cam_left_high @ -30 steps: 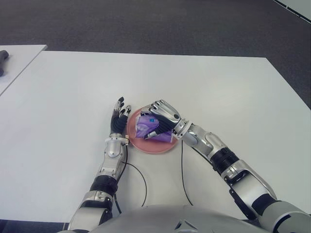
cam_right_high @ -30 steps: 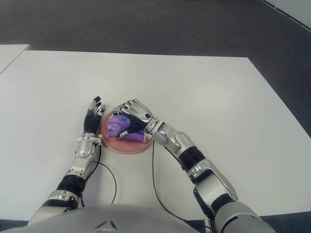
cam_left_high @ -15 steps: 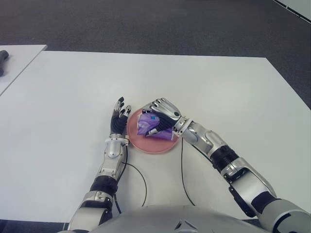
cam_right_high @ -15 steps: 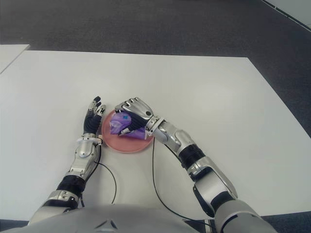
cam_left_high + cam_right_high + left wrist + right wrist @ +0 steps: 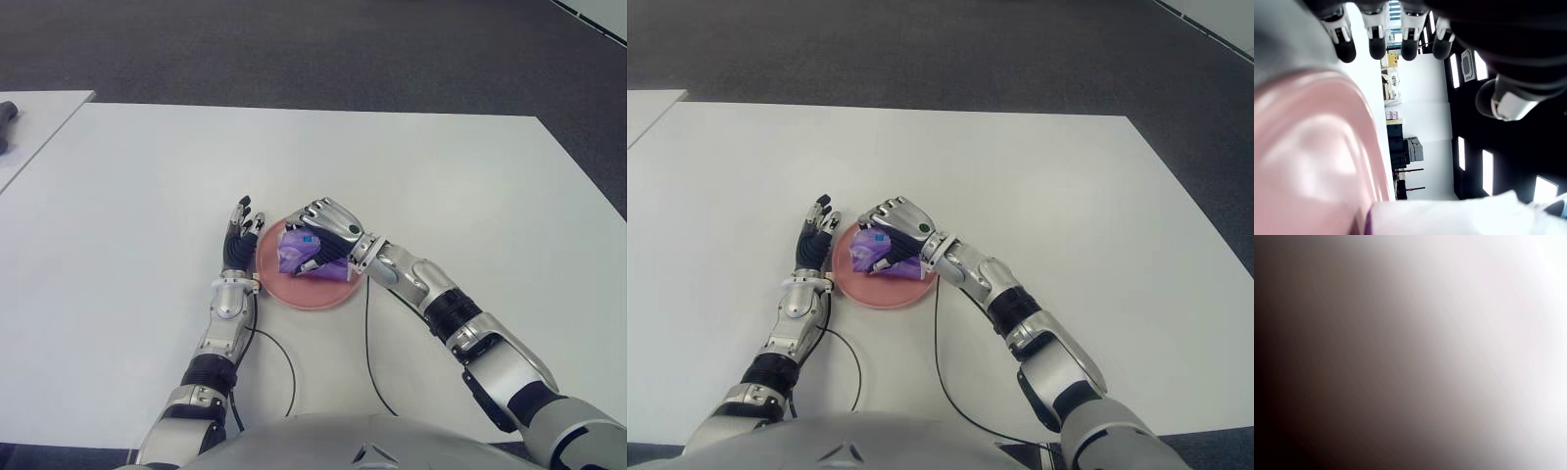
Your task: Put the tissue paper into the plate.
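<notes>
Right hand [image 5: 328, 223] sits over the pink plate [image 5: 294, 294], fingers curled down around the purple tissue paper [image 5: 306, 257]. Grasp looks closed on the pack; the right wrist view shows nothing readable, so this is read from the eye views only. The tissue paper is inside the plate's rim, and I can't tell if it touches the plate floor.

Left hand [image 5: 238, 242] shows just beside the plate on its left side, fingers straight and spread, holding nothing. The left wrist view shows the fingertips [image 5: 1377, 48] extended past the plate's pink wall.

Step in hand, as I judge it: release. To do it well, let the pack settle fully on the plate before the fingers loosen, open all fingers together so none snags the soft wrapper, then lift straight up rather than sideways so the pack is not dragged over the rim. The plate is light-looking and may slide; the left hand next to it could steady it. The pack is soft and may spring or tip when freed.

White table [image 5: 441, 186] carries the plate near the robot's front edge; two thin black cables [image 5: 279, 352] lie on it near the torso. A second white table [image 5: 39, 113] stands right against it at far left with a dark object [image 5: 6, 116] at its edge, too small to identify. Dark grey carpet [image 5: 294, 49] lies beyond.
</notes>
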